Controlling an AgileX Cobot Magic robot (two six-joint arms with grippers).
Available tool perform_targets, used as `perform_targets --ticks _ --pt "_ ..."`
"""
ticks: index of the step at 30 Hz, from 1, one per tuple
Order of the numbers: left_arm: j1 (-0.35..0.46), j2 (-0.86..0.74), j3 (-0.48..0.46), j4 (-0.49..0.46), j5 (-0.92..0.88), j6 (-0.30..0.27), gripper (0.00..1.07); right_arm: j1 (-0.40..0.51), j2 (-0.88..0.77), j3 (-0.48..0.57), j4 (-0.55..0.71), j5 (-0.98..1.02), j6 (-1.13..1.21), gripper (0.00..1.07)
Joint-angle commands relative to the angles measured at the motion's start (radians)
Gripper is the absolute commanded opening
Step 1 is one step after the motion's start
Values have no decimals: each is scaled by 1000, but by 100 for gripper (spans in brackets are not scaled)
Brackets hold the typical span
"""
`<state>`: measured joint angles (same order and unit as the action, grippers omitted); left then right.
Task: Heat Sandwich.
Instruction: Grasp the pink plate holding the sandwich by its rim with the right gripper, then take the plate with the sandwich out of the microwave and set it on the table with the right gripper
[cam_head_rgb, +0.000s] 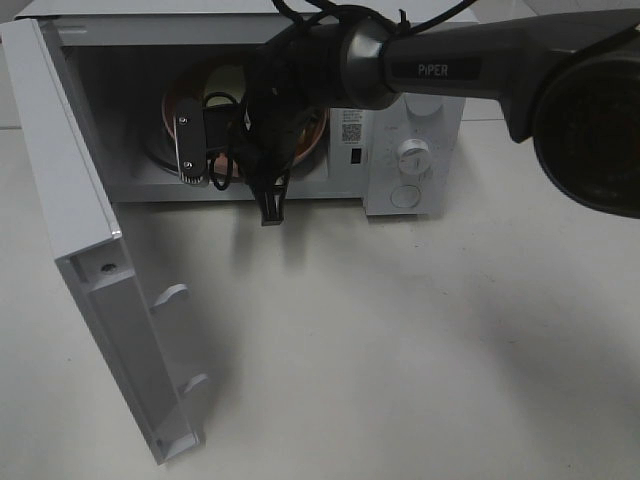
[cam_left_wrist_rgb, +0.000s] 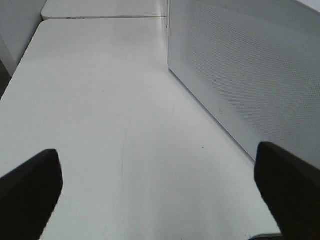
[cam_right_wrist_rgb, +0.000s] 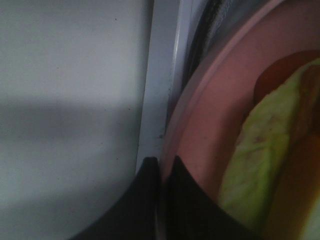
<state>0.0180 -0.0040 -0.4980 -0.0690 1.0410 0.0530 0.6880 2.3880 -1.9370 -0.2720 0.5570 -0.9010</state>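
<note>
The white box-shaped microwave (cam_head_rgb: 410, 150) stands at the far side of the pale table (cam_head_rgb: 400, 330), its door (cam_head_rgb: 90, 270) swung open leftward. The right gripper (cam_right_wrist_rgb: 161, 172) is clenched on the rim of the round pink plate (cam_right_wrist_rgb: 200, 130) — inside the cavity, carrying the green-filled sandwich (cam_right_wrist_rgb: 260, 145). The left gripper (cam_left_wrist_rgb: 160, 190) hangs released over bare table beside the microwave's perforated wall (cam_left_wrist_rgb: 250, 65).

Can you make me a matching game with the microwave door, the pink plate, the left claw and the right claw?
1. microwave door
2. pink plate
3. left claw
4. right claw

A. pinched shut on a rim
B. swung wide open
C. inside the microwave
D. open over bare table

Pairs: 1-B, 2-C, 3-D, 4-A
</note>
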Motion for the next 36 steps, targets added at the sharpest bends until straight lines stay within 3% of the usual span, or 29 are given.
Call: perform_targets --ticks 1,18,25,36 --pt "-6 -21 4 0 -4 -4 100 -2 -2 1 5 9 13 0" --pt "-6 -21 4 0 -4 -4 100 0 -6 7 88 64 -135 0" --pt "-6 -21 4 0 -4 -4 100 0 -88 143 101 -15 -240 0" --pt "-6 -21 4 0 -4 -4 100 0 -202 264 101 -88 -279 0"
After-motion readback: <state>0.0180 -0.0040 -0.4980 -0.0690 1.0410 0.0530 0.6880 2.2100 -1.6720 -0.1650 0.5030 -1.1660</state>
